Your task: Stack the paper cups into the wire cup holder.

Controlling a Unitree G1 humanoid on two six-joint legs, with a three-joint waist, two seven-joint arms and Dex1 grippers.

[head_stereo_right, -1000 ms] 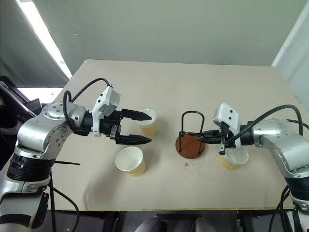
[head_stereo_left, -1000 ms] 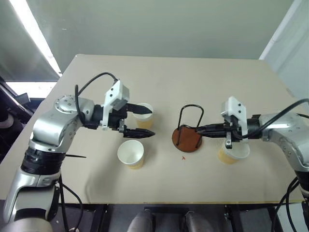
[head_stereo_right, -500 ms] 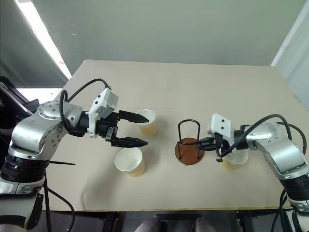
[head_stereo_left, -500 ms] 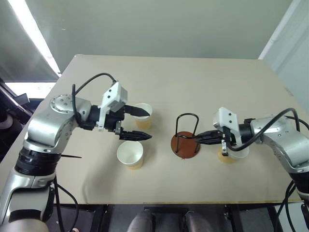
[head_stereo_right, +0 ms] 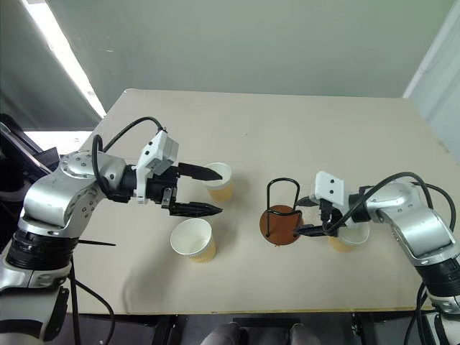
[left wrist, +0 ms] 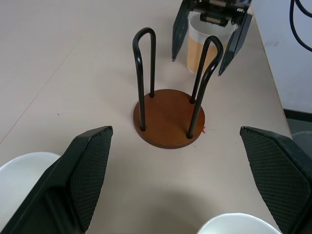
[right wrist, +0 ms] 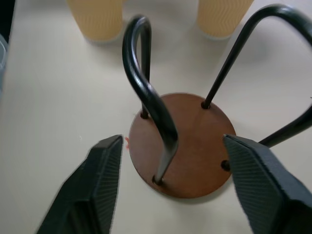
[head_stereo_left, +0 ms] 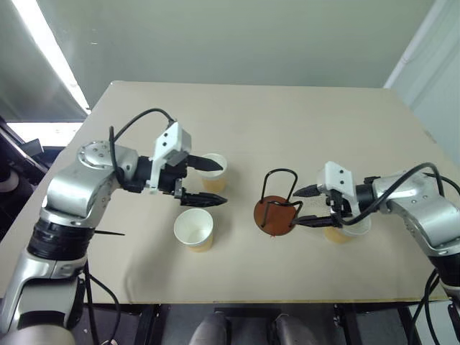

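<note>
Right gripper spreading apart beside wire cup holder; left gripper hanging wide, empty. Holder standing empty; three paper cups remaining on surface.

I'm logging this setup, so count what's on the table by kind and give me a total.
Cups: 3
Holder: 1
Total: 4

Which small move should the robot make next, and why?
Probably bring the open right gripper back onto the paper cup behind it. The wire cup holder is empty, all three cups stand on the table, and this gripper now faces the holder, holding nothing.
</note>
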